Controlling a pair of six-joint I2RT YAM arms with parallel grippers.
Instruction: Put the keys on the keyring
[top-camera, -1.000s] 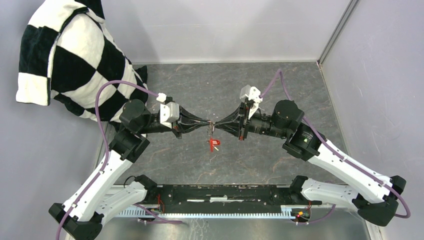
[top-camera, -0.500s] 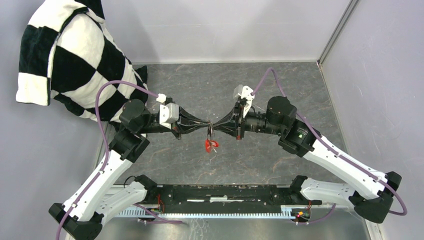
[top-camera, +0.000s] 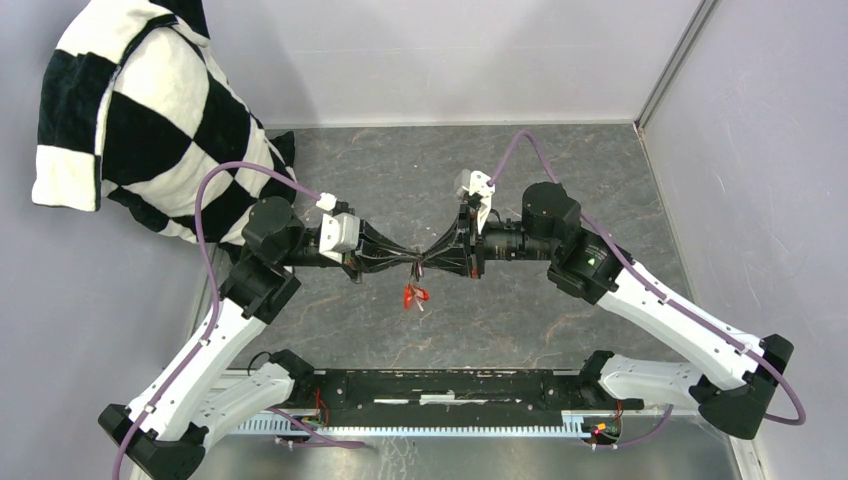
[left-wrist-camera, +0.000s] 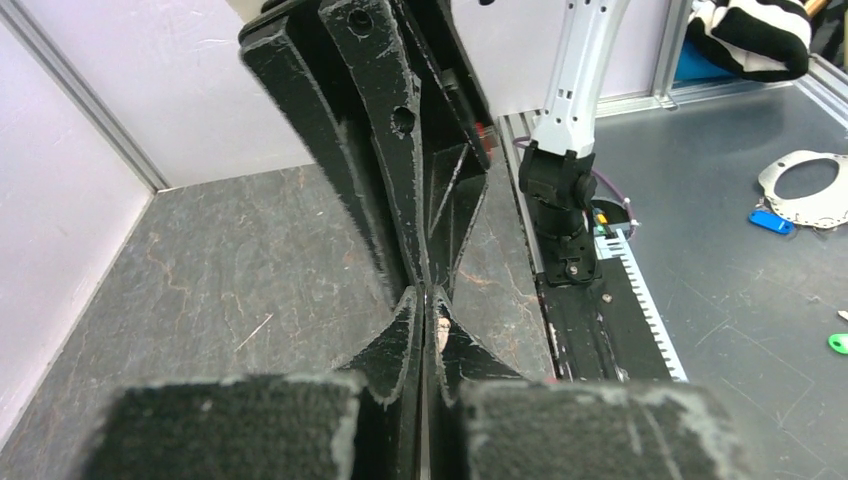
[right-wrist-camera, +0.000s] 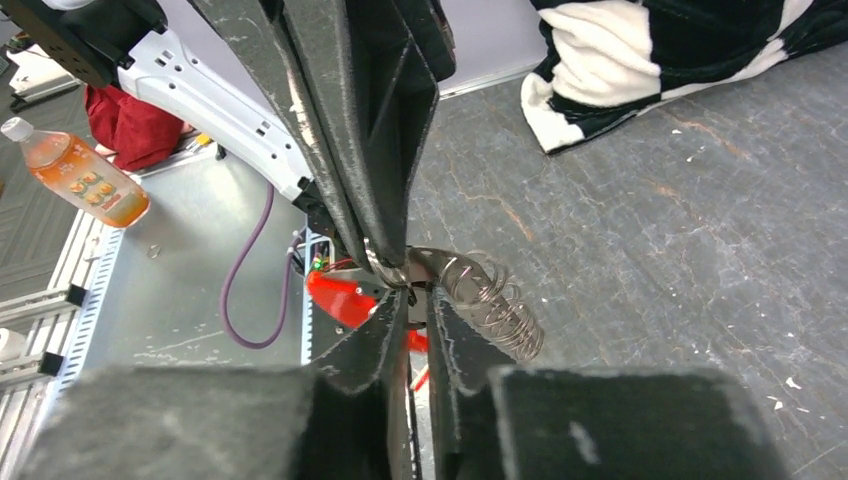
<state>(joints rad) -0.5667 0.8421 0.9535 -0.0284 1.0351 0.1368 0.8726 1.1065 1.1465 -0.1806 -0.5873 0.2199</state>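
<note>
Across the grey table (top-camera: 560, 170), the largest thing apart from our arms is the black-and-white checked cloth (top-camera: 130, 110), heaped at the far left corner and well away from the work. Our left arm (top-camera: 215, 340) and right arm (top-camera: 660, 310) reach in from the near edge and meet tip to tip over the middle of the table.

The left gripper (top-camera: 407, 263) has its jaws pressed flat together. In the right wrist view its tips appear to pinch the keyring at the top of the ring. The right gripper (top-camera: 430, 266) shows only a thin slit between its jaws, so we call it closed, but we cannot tell what, if anything, sits in that slit.

Below the meeting point hangs the red fob (top-camera: 411, 296). The keyring's wire ring (right-wrist-camera: 490, 300) lies just beside the right fingertips, and its coils look spread. We cannot pick out the 2 keys for certain. A scrap of red low between the right fingers may be the red-headed key or the fob.

We judge the step in hand to be threading a key into the ring's split. The next move calls for a firm left grip while the right opens and backs away, without letting the ring slip or twist.
</note>
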